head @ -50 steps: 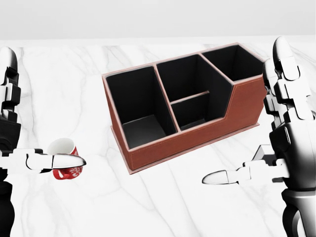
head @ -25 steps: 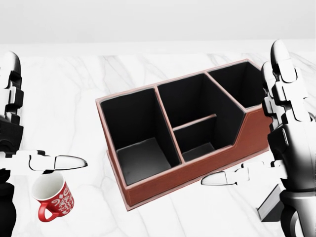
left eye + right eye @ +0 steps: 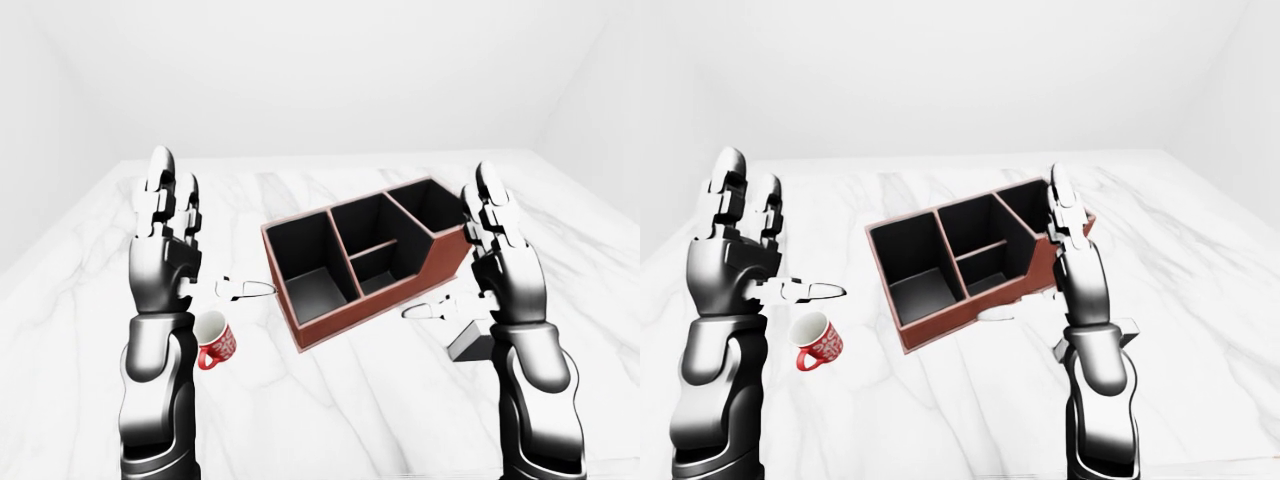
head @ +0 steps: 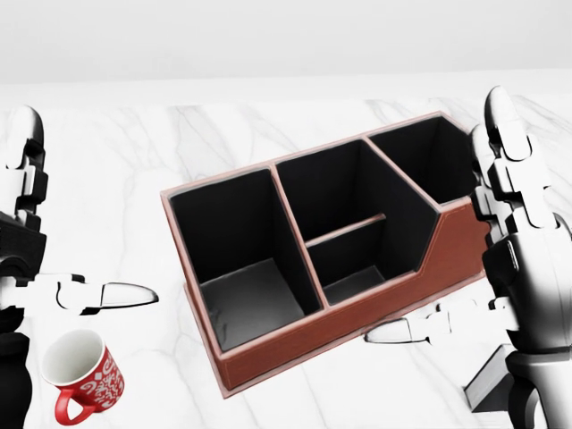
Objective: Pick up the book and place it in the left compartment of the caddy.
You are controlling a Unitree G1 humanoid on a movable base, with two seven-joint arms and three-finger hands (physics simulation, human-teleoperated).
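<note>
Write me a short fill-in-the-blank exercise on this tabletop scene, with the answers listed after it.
1. The caddy stands on a white ____ table.
2. The mug under the left hand is mainly ____.
3. Both hands, left and right hand, have their fingers ____.
4. The caddy's compartments are all ____.

Answers: marble; red; open; empty

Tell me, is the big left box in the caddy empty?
Empty. The caddy's left compartment shows only its bare dark floor; no book inside.
</note>
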